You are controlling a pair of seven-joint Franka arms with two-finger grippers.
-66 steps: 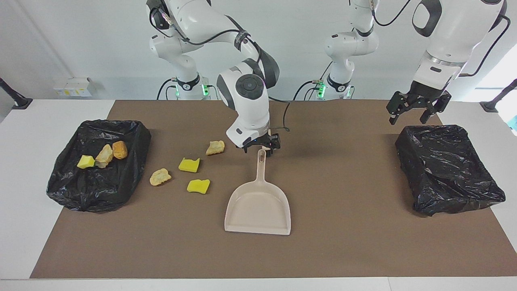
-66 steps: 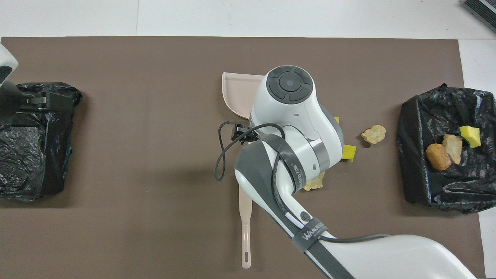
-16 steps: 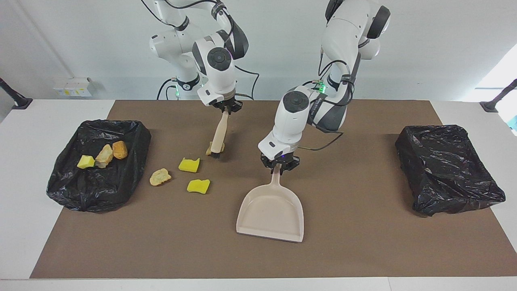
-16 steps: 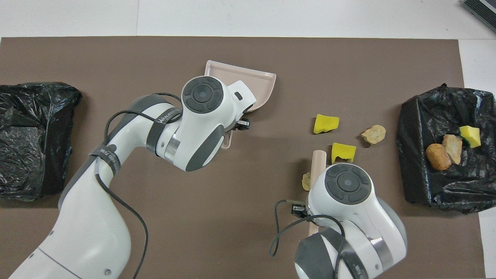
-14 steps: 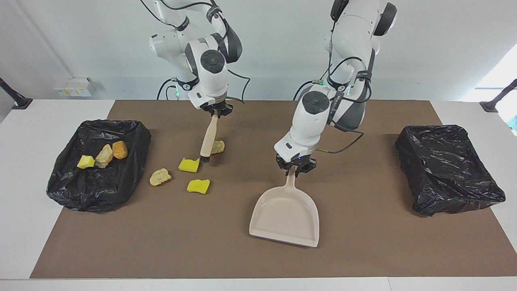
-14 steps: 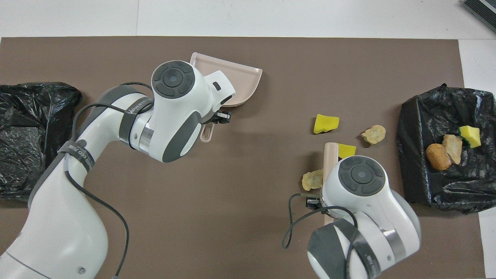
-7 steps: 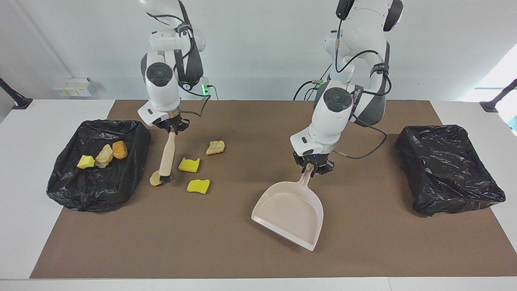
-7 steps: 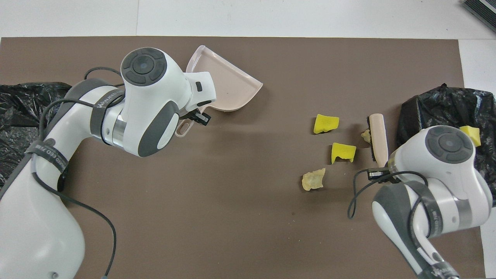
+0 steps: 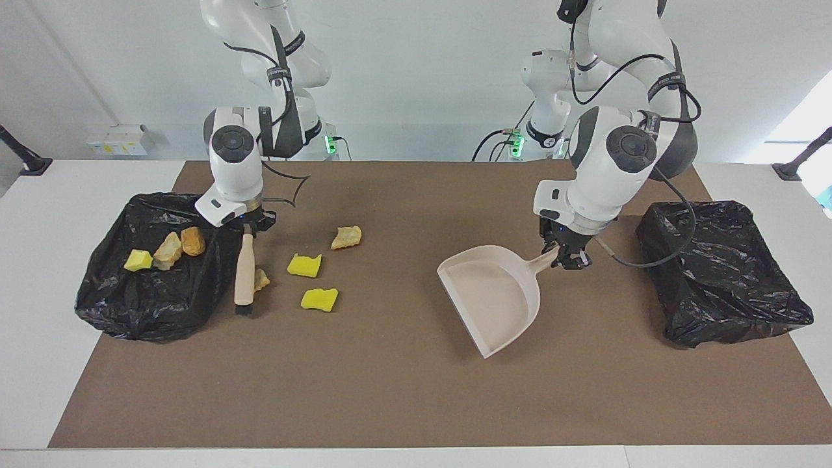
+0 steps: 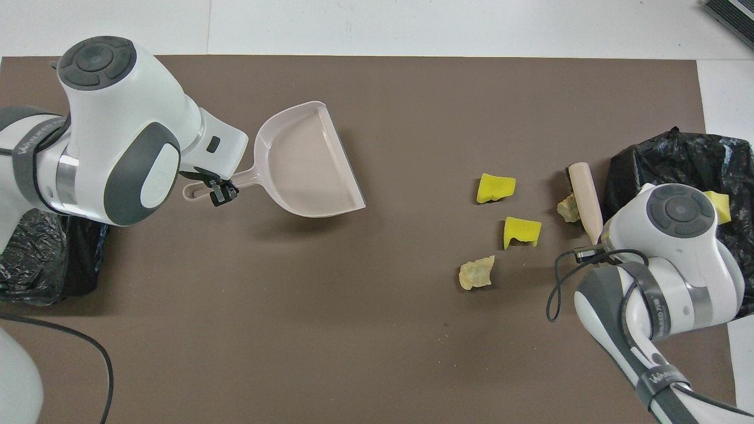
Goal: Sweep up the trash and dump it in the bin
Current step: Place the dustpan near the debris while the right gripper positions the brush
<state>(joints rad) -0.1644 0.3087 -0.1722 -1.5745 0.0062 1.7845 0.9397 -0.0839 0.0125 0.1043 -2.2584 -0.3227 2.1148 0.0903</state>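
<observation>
My right gripper [image 9: 249, 229] is shut on the handle of a tan brush [image 9: 244, 273], which hangs beside the black-lined bin [image 9: 110, 305] at the right arm's end. A bread chunk [image 9: 261, 278] lies against the brush. On the mat lie two yellow sponge bits [image 9: 304, 264] [image 9: 319, 299] and another bread chunk [image 9: 346, 236]. Three pieces [image 9: 168, 250] lie in that bin. My left gripper [image 9: 564, 257] is shut on the handle of the beige dustpan [image 9: 494, 292], held tilted just above the mat. The dustpan [image 10: 306, 159] also shows in the overhead view.
A second black-lined bin [image 9: 715, 266] stands at the left arm's end of the brown mat [image 9: 390, 390], close to the left gripper. White table shows around the mat.
The left arm has swung the dustpan toward its own end of the table and turned it. The right arm has carried the brush toward the bin, past the bread chunk there.
</observation>
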